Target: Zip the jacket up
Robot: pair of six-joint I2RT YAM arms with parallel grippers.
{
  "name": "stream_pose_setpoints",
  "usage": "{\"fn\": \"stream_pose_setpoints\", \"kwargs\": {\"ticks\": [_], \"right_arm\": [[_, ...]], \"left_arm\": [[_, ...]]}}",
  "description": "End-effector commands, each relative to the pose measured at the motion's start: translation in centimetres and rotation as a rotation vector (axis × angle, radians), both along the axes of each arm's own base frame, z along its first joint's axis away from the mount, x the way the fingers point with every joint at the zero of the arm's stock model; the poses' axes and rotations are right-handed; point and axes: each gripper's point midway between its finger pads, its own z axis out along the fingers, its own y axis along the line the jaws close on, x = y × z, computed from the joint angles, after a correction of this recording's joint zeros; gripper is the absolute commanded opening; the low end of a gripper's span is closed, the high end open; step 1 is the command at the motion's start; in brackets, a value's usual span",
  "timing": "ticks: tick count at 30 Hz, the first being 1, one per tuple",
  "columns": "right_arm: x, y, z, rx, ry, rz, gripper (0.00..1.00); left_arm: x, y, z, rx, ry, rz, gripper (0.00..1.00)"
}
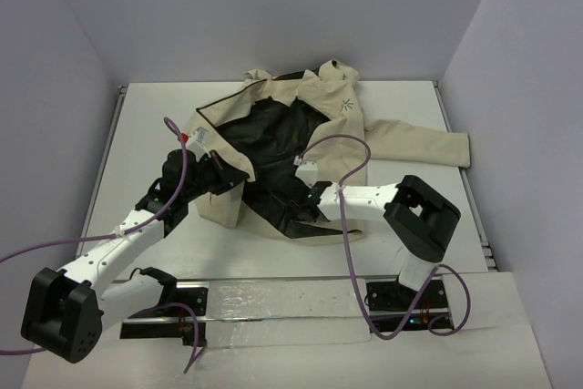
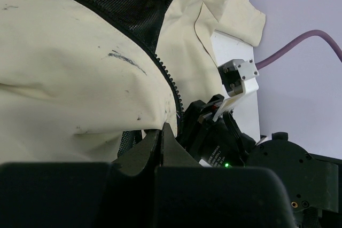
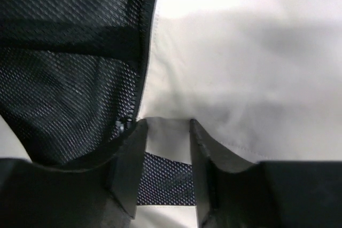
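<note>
Currently I see the jacket (image 1: 364,134) spread open on the table (image 1: 146,134), with its black lining (image 1: 264,134) facing up and the hood toward the far wall. My left gripper (image 2: 161,132) has its fingers pressed together on the cream hem, just below the zipper teeth (image 2: 163,70). My right gripper (image 3: 165,126) has its fingers apart, straddling the other front edge. Cream cloth and mesh lie between them, unpinched. Both grippers sit near each other at the jacket's near hem.
</note>
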Motion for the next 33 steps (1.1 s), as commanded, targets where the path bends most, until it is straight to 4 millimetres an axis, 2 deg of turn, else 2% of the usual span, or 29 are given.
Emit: {"fn": "stream_pose_setpoints", "kwargs": {"ticks": [1,3,9,14,17,23,29,32,33], "right_arm": [[-0.5,-0.3,-2.1,-0.05,0.058,-0.018,0.4],[-0.4,-0.3,-2.1,-0.053,0.057,-0.021,0.32],[-0.5,-0.6,-1.9,-0.049,0.05,-0.032,0.26],[-0.4,-1.3,-0.6,-0.045,0.013,-0.048,0.11],[-0.3,-2.0,1.0,-0.031,-0.029,-0.066,0.0],[-0.8,-3.2,4.4,0.036,-0.09,-0.065,0.0],[-0.6,-3.3,8.4,0.124,-0.187,-0.012,0.0],[-0.2,-3.0,11.8,0.217,-0.288,0.027,0.0],[-0.2,-3.3,12.0,0.215,-0.305,0.037,0.0]], "left_arm": [[0.4,-0.2,2.7,-0.029,-0.061,-0.013,0.0],[0.4,-0.2,2.8,-0.025,-0.065,-0.01,0.0],[0.4,-0.2,2.8,-0.024,-0.064,-0.012,0.0],[0.4,-0.2,2.6,-0.019,-0.063,-0.012,0.0],[0.4,-0.1,2.5,-0.011,-0.06,-0.01,0.0],[0.5,-0.1,2.6,-0.019,-0.067,-0.008,0.0],[0.7,-0.4,2.5,-0.026,-0.076,-0.016,0.0],[0.9,-0.4,2.9,-0.02,-0.094,-0.022,0.0],[0.9,-0.4,3.0,-0.018,-0.101,-0.025,0.0]]}}
